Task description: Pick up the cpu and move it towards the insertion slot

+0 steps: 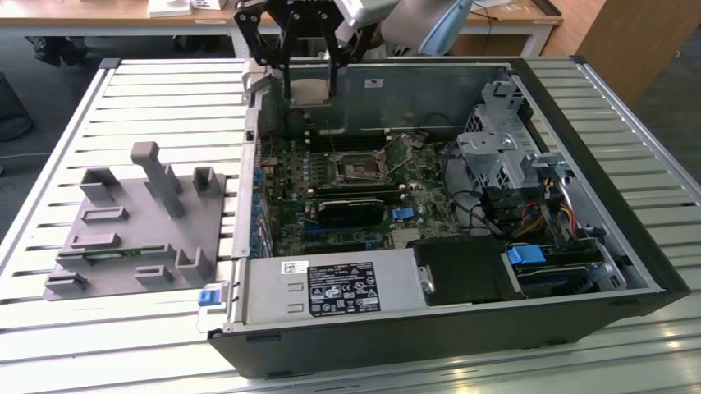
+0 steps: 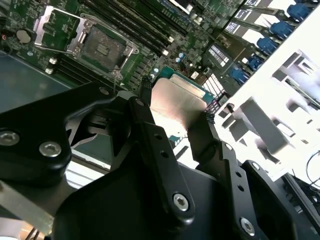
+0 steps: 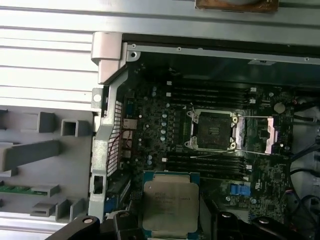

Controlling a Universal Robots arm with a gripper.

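Holding the cpu [image 2: 181, 102] pinched by two opposite edges between the black fingers [image 2: 150, 135] of the gripper [image 1: 309, 75], metal top left bare and facing the first wrist view, where the chip [image 3: 169, 205] is sitting flat and level; edge grip probably chosen to keep the underside contacts untouched. Hovering high over the far left corner of the open computer case [image 1: 613, 123] in the exterior view, well above the motherboard [image 1: 328, 176], likely to clear the case wall. Carrying the chip well apart from the insertion slot [image 1: 360, 167]. Showing the slot [image 3: 212, 129] with its frame swung open and thin lever [image 3: 215, 151] released, dark socket bed exposed, so ready to receive. Leaving the grey fixture block [image 1: 143, 222] on the slatted table [image 1: 110, 345], left of the case, with no chip on it.
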